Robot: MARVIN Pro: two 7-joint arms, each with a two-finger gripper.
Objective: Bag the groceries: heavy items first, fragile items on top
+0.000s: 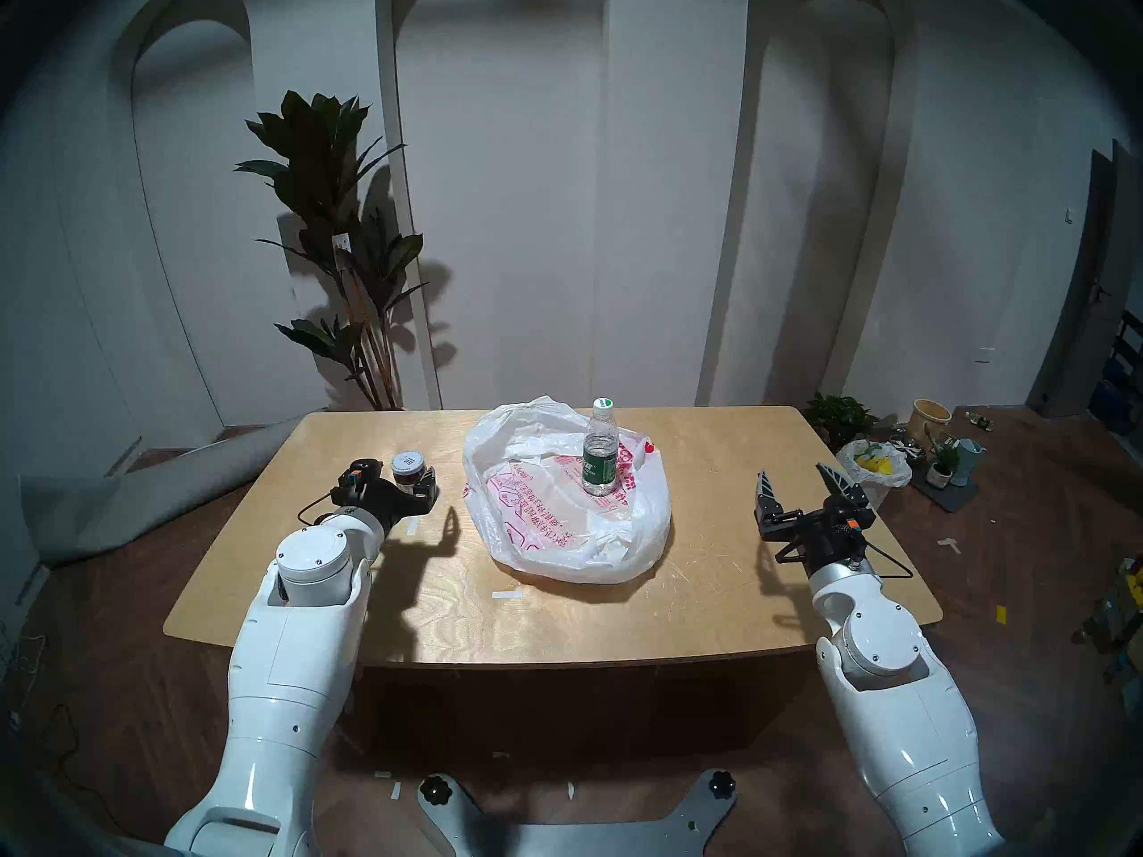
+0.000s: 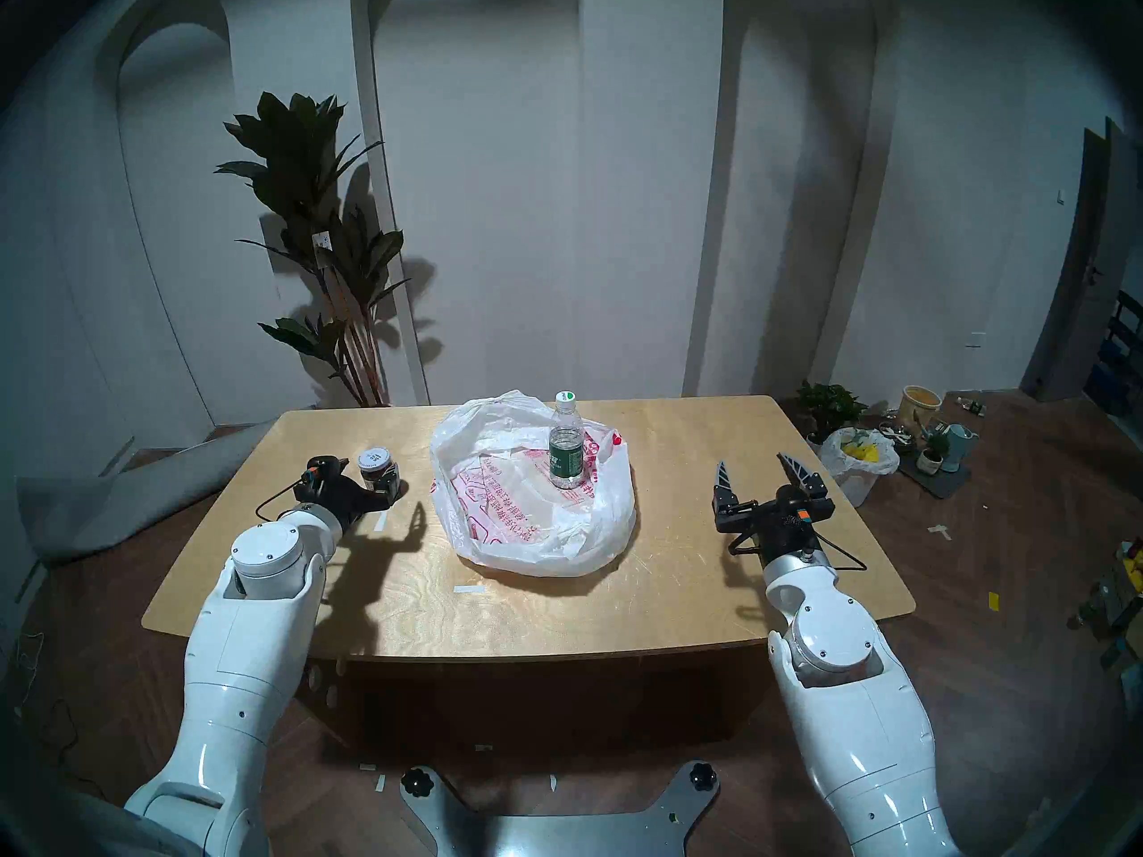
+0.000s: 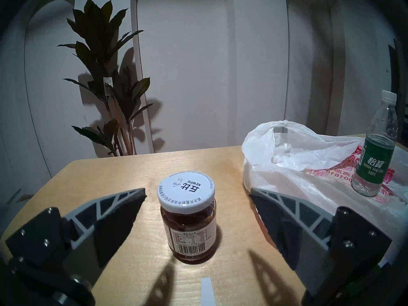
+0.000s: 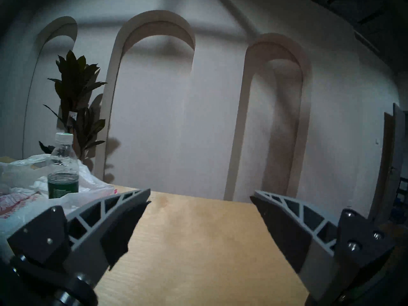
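White arched walls back the tabletop (image 1: 433, 602). Left of the bag (image 1: 566, 515), the jar (image 3: 187, 212) stands between the empty, wide-open left tool (image 3: 197, 194); bottle (image 1: 601, 447) stands on the bag. Bagging glass first risks crushing it.

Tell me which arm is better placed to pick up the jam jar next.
Left. The left gripper is open with the jar standing upright between its fingers, not yet gripped. The right gripper is open over bare table, across the bag from the jar.
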